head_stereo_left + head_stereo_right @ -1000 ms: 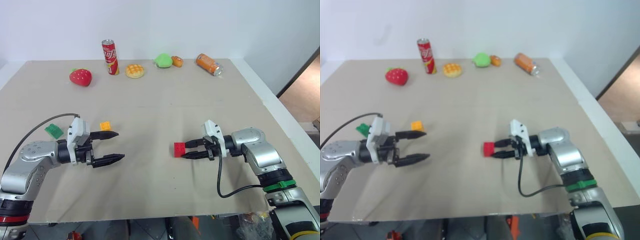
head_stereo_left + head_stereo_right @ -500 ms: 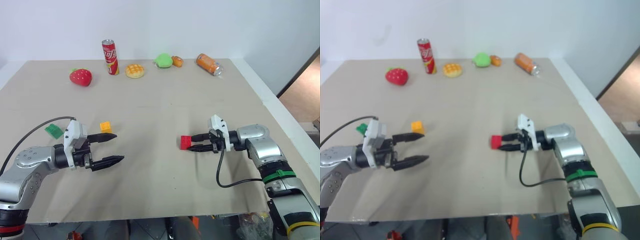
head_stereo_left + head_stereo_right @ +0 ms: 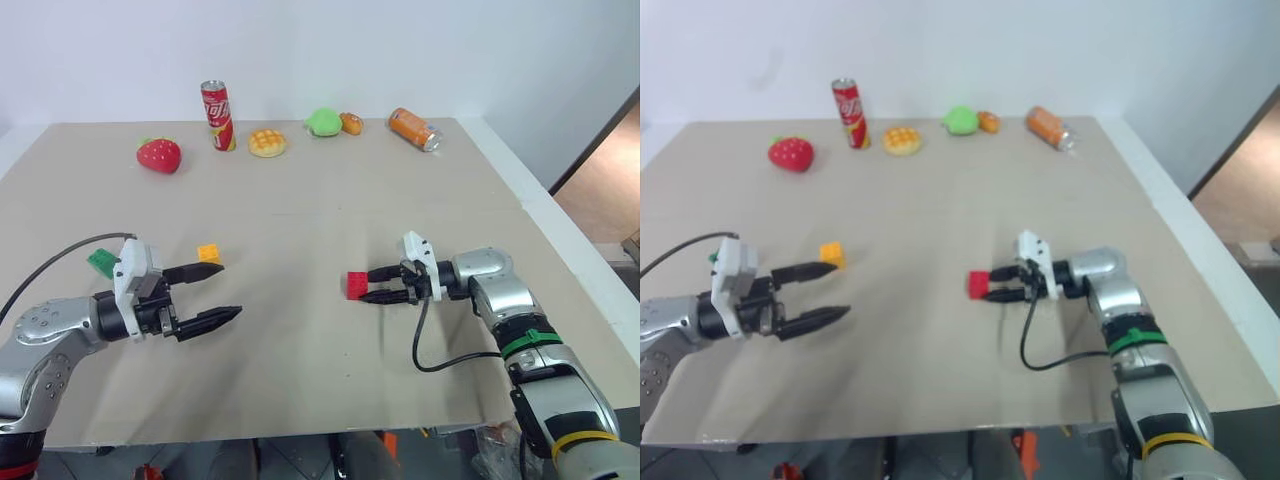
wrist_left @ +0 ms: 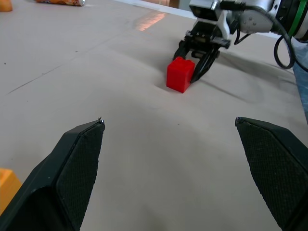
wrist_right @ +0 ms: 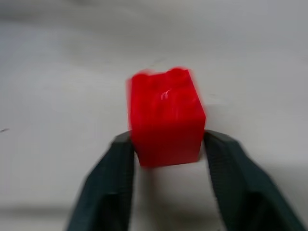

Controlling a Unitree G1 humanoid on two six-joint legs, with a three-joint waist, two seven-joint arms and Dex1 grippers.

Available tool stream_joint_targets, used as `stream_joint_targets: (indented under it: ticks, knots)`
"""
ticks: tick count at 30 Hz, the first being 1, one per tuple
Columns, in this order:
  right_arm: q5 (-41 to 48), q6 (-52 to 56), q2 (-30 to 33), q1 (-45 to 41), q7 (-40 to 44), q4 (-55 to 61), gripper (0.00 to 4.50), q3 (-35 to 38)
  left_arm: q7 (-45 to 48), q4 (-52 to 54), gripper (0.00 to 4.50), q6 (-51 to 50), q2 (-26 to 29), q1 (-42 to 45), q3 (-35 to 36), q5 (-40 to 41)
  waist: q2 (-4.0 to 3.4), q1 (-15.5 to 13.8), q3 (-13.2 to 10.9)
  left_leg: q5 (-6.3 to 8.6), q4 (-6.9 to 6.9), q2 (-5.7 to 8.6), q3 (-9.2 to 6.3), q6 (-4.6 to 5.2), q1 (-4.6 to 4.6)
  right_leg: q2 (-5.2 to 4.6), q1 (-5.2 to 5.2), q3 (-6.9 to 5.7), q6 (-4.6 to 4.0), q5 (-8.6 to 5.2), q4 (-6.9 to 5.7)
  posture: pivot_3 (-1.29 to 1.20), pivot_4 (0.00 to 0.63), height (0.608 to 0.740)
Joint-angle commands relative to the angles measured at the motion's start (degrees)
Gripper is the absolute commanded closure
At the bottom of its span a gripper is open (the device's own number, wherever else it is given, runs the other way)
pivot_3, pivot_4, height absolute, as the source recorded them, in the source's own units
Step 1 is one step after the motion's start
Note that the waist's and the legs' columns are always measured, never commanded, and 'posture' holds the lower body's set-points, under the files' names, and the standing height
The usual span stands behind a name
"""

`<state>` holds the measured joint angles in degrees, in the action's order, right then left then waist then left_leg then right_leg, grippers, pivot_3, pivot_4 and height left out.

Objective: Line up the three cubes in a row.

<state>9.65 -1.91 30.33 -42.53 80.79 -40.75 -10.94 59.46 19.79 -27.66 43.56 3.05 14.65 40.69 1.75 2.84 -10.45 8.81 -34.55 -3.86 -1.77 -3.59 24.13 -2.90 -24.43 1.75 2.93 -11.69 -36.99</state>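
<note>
On the table (image 3: 300, 210), my right gripper (image 3: 374, 286) straddles the red cube (image 3: 357, 285), grip unclear; I'd withdraw straight back, avoiding nudging it.

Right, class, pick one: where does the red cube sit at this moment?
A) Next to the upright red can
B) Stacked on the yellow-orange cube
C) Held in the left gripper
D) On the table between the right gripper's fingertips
D: the red cube rests on the table, with the right gripper straddling it, one fingertip on each side, far from the other cubes.
</note>
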Motion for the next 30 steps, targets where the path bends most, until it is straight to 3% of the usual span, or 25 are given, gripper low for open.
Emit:
stream_joint_targets:
  ticks: [1,3,8,12,17,23,26,30]
  knots:
    - [-0.75,-1.86,0.04,-1.89,-0.42,-1.11,0.85,1.21,-1.62,2.14,0.00,-0.74,0.41,-0.07,3.12,2.00,0.00,-0.03,0.00,0.00,0.00,0.00,0.00,0.00,0.00,0.00,0.01,0.00,0.00,0.00,0.00,0.00,0.150,0.740]
    - [-1.16,-2.00,0.51,-1.70,0.52,-0.70,0.35,0.86,-1.97,1.91,0.00,-0.92,0.39,-0.08,3.42,2.32,0.00,-0.10,0.00,0.00,-0.01,0.00,0.00,0.00,0.00,0.00,0.02,0.01,0.00,0.00,0.00,0.00,0.150,0.740]
    - [-0.42,-0.42,3.75,-0.16,4.46,4.44,0.35,1.00,-3.21,0.26,0.00,-1.24,-0.62,0.46,4.05,3.10,-0.01,-0.18,-0.01,0.00,0.00,0.00,0.00,0.00,0.04,0.00,0.00,0.01,0.03,-0.02,0.01,0.00,0.150,0.740]
    - [4.17,4.03,9.84,4.24,10.72,15.83,0.35,2.23,-6.87,-0.82,0.00,-3.48,-2.60,0.40,6.99,6.78,-0.03,-0.43,-0.02,0.01,0.02,0.00,0.00,-0.01,0.07,-0.01,0.00,0.01,0.08,-0.09,0.01,0.00,0.150,0.740]
    - [4.88,5.41,14.33,5.45,5.88,19.60,0.35,4.19,-14.79,-2.06,0.00,-4.66,-6.52,-0.91,12.26,9.05,-0.03,-0.13,-0.02,0.03,0.01,0.01,0.01,-0.04,0.05,-0.02,-0.02,0.01,0.06,-0.10,0.01,0.00,0.150,0.740]
    - [17.66,22.31,6.41,-1.38,-11.86,28.33,0.35,15.82,-34.60,-0.83,0.00,-2.48,-16.67,-5.13,19.52,6.20,-0.01,0.16,-0.02,0.02,-0.03,0.00,0.00,-0.02,-0.07,0.07,-0.05,0.14,-0.04,0.11,0.00,0.00,0.150,0.740]
    - [22.13,29.85,1.52,1.42,-16.78,36.56,0.35,15.48,-40.02,-0.27,0.00,-0.05,-20.27,-7.14,20.64,3.42,0.26,-0.33,0.14,0.02,0.02,-0.01,-0.16,-0.03,-0.08,0.18,0.00,0.15,-0.04,0.07,0.00,0.00,0.150,0.740]
    - [21.06,30.83,-1.43,7.73,-18.51,45.24,0.35,10.50,-47.55,-2.03,0.00,0.72,-22.57,-7.99,19.75,-2.24,0.35,-1.63,0.20,0.06,-0.04,0.01,-0.16,-0.10,0.10,0.12,-0.02,0.15,0.00,-0.03,0.03,0.00,0.150,0.740]
